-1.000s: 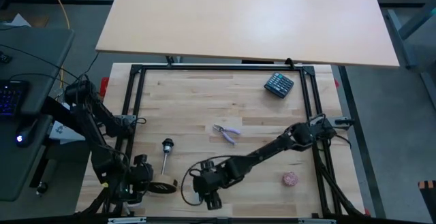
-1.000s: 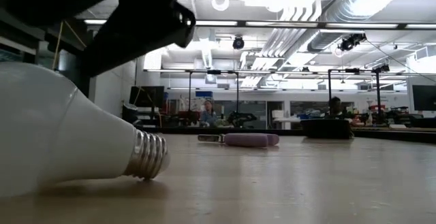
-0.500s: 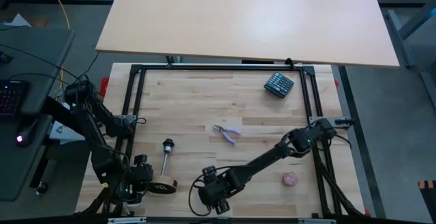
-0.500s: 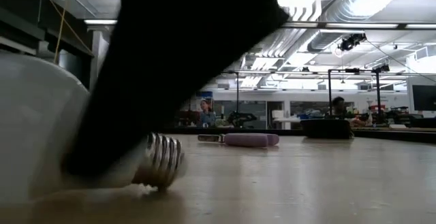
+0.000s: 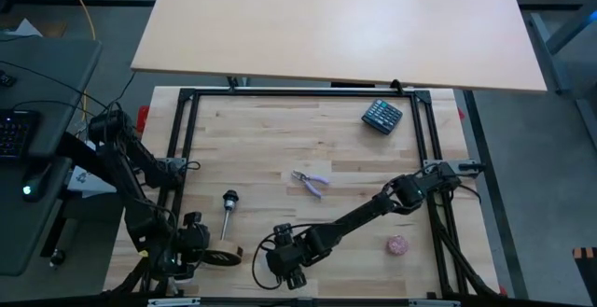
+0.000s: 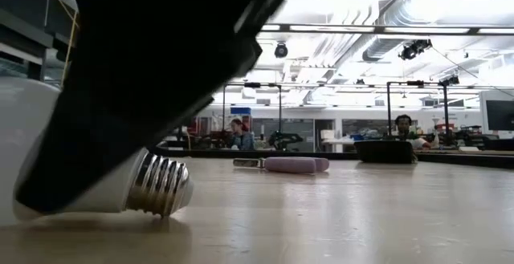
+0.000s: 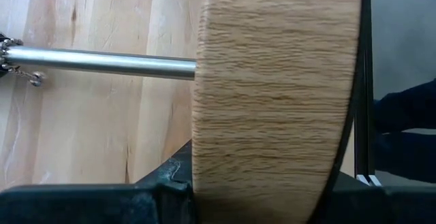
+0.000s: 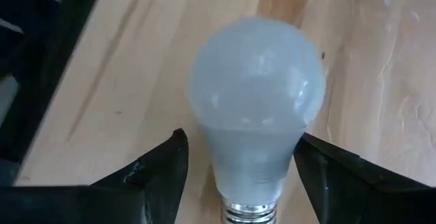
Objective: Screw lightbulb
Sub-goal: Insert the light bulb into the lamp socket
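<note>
The white lightbulb (image 8: 253, 108) lies on its side on the table near the front edge. Its screw base (image 6: 161, 185) points toward the table's right in the low view. In the high view it is hidden under my right gripper (image 5: 280, 270). That gripper is open, with a finger on either side of the bulb's neck (image 8: 248, 176). My left gripper (image 5: 207, 256) is shut on the round wooden disc (image 7: 272, 81) at the front left. The disc's thin metal stem (image 5: 227, 223) runs toward the far edge and ends in a black socket (image 5: 229, 198). My left gripper holds the wooden disc by its rim (image 7: 266, 183), and the disc stands on edge between the fingers. The stem (image 7: 102, 62) sticks out level from its face. My right gripper comes at the bulb from above, slanting, with fingers astride the neck. One finger (image 8: 310, 173) is close against it, but I cannot tell whether it touches.
Purple-handled pliers (image 5: 311, 182) lie mid-table. A dark calculator (image 5: 381, 116) lies at the far right and a pinkish ball (image 5: 398, 245) at the near right. A black frame (image 5: 187, 139) borders the table. People sit in the room behind (image 6: 239, 132).
My right gripper has come down over the bulb and now stands astride it. The bulb has been nudged: its screw base swung toward the table's right, then back.
</note>
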You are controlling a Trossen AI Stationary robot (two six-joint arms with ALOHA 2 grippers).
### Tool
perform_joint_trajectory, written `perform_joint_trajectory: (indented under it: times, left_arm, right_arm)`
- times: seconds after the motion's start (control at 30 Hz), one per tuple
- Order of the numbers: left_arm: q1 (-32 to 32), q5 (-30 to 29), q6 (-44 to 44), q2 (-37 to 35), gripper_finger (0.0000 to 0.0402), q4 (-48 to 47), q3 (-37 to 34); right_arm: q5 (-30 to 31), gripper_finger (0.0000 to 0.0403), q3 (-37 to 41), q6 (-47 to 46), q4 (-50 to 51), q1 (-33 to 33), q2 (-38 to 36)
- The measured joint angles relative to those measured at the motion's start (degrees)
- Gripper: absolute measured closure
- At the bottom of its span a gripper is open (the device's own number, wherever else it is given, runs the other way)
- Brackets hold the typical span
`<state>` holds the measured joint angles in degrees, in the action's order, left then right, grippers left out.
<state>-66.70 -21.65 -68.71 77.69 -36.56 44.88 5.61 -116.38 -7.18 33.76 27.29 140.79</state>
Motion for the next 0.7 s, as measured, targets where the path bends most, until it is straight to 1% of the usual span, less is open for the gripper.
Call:
perform_joint_trajectory:
  times: [0.1,0.2,0.27,0.37,0.47,0.53,0.6,0.7]
  left_arm:
    - [0.0,-0.2,0.0,0.0,0.0291,0.0,0.0]
    - [0.0,-0.6,0.0,-0.1,0.0291,0.0,0.0]
    - [0.0,-0.7,1.0,-0.1,0.0291,-0.8,0.4]
    - [0.5,-0.3,3.6,-0.5,0.0291,-3.5,2.0]
    - [1.6,-1.3,6.3,-1.8,0.0291,-8.1,3.6]
    - [2.6,-3.3,8.3,-3.1,0.0291,-11.8,4.5]
    - [3.9,-6.0,10.4,-4.7,0.0291,-14.9,5.4]
    - [6.0,-9.3,15.7,-7.1,0.0291,-16.6,5.6]
  right_arm:
    - [0.9,0.0174,0.0,-0.7,-0.7,0.0,0.1]
    - [3.3,0.0229,0.0,-5.4,-0.3,0.0,0.1]
    - [3.8,0.0267,-0.3,-9.0,-0.3,-0.1,0.1]
    - [3.8,0.0272,-1.8,-12.9,-0.1,-0.4,0.1]
    - [3.9,0.0272,-4.3,-15.3,0.7,-0.6,0.1]
    - [4.2,0.0272,-6.7,-15.5,3.8,-0.7,0.1]
    - [5.9,0.0272,-9.4,-15.4,8.0,-0.7,-0.5]
    - [9.4,0.0272,-12.2,-16.3,17.0,-0.6,-2.7]
